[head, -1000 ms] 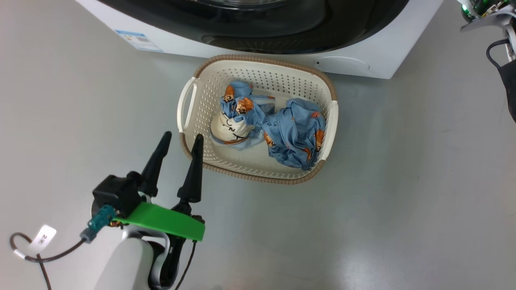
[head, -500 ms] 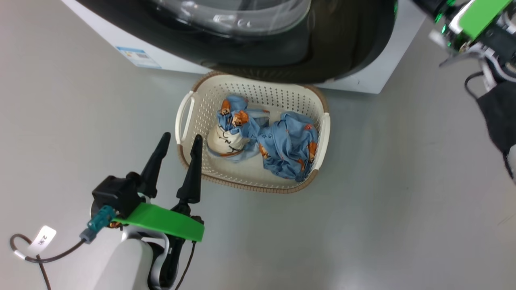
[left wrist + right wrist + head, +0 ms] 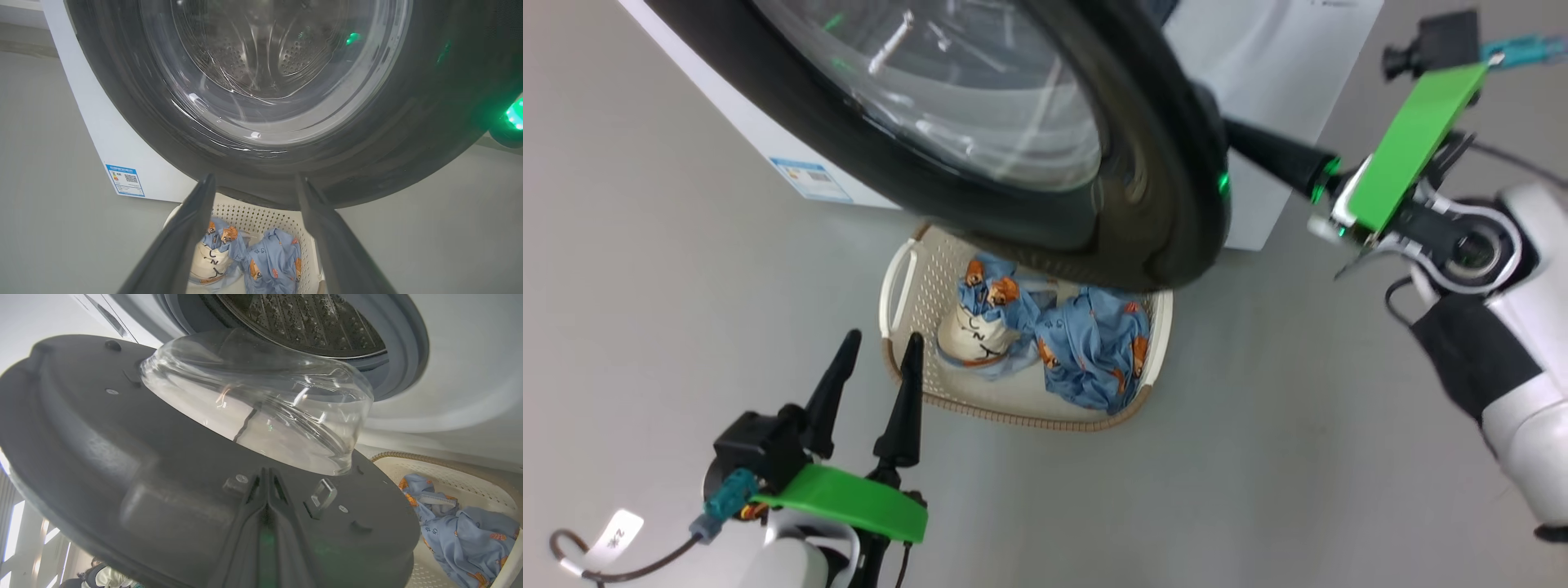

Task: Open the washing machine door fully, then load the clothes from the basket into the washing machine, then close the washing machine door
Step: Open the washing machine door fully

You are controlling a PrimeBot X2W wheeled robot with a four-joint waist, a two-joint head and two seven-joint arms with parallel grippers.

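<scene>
1. Two pincers, two jobs. My right pincer (image 3: 266, 486) has its fingers pressed together with nothing between them, tips against the inner face of the door (image 3: 980, 139), just beside the latch hook (image 3: 322, 494). My left pincer (image 3: 880, 339) stands wide and empty, low by the near left corner of the basket (image 3: 1013, 416).
2. That door stands part open, hinged at the left with its free edge to the right, and the drum (image 3: 310, 322) shows behind it.
3. I judge the door stiff and fairly heavy, and its gloss slippery, so closed tips could skate off. I'd push on the dark inner ring near the free edge, where leverage is best, and stay off the glass bulge (image 3: 261, 404), which looks breakable.
4. Clothes (image 3: 1086, 351) lie in two crumpled heaps in the basket, which sits on the floor (image 3: 1339, 457) just in front of the machine (image 3: 1258, 49). They should be light, limp and easy to pinch at a raised fold, though a trailing end may snag the perforated wall.
5. In the way: the door overhangs the far part of the basket and bars the lift to the drum until it swings fully left. The basket looks light enough to slide if nudged, and my left arm sits near the door's likely sweep.
</scene>
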